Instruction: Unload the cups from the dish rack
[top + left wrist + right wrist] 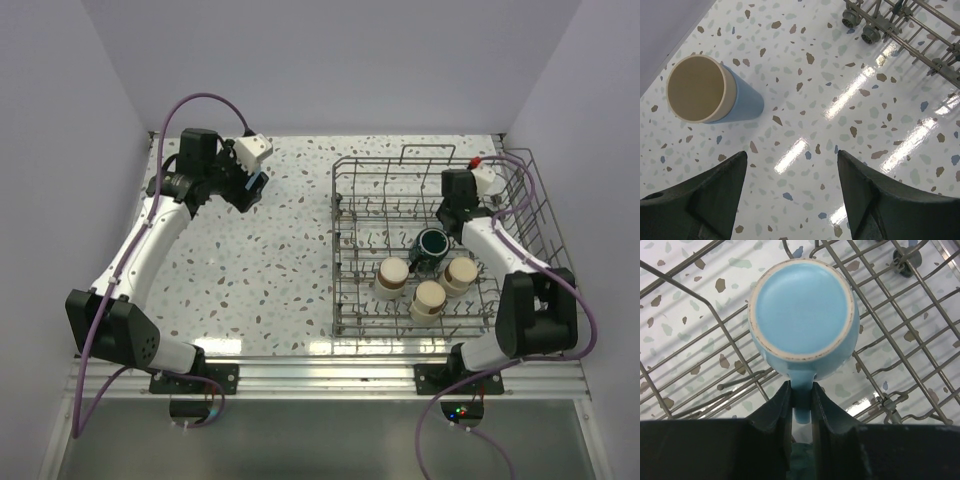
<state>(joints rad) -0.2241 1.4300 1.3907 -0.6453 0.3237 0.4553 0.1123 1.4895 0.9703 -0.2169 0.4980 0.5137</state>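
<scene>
My right gripper (801, 394) is shut on the handle of a light blue mug (802, 310), which is bottom-up over the wires of the dish rack (880, 330). In the top view this gripper (455, 208) is inside the rack (345, 215), and the mug is hidden under it. A dark teal mug (432, 245) and three beige-and-brown cups (392, 275) (428, 298) (460, 273) sit in the rack's near part. My left gripper (792, 165) is open and empty above the table. A light blue tumbler with a beige inside (710, 90) stands upright to its far left.
The rack's corner with its small wheels (865, 25) shows at the upper right of the left wrist view. The left gripper (250, 188) is at the table's far left, near the back wall. The speckled table (270, 270) lies between the arms.
</scene>
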